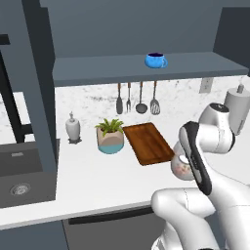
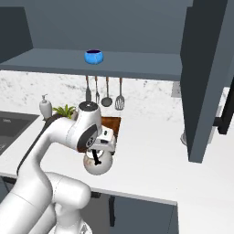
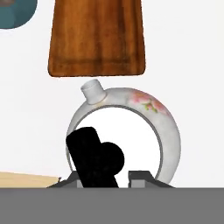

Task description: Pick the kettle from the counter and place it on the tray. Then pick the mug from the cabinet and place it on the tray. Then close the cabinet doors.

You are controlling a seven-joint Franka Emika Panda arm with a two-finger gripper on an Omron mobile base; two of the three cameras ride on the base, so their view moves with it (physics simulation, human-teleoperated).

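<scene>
Item: kettle (image 3: 127,131), on the counter (image 1: 97,180), just short of the tray (image 3: 96,39), spout toward it.

Gripper (image 2: 97,153): directly over the kettle, fingers narrowed about the black handle; the hand view shows the handle rising between the tips. We judge it gripped, though contact itself is hidden.

Step in hand: lifting the kettle for the tray. We would raise it straight first so the belly clears the tray rim, keep it level since the handle may let it swing, then carry it forward and lower it on bare board.

Mug (image 1: 156,60): on the cabinet (image 1: 146,73) shelf, doors open.

Views compared: the hand view gives the spout, floral mark and the gap to the tray. The left base view, where the arm covers most of the kettle, gives the mug, plant pot (image 1: 111,136) and dispenser (image 1: 73,128).
</scene>
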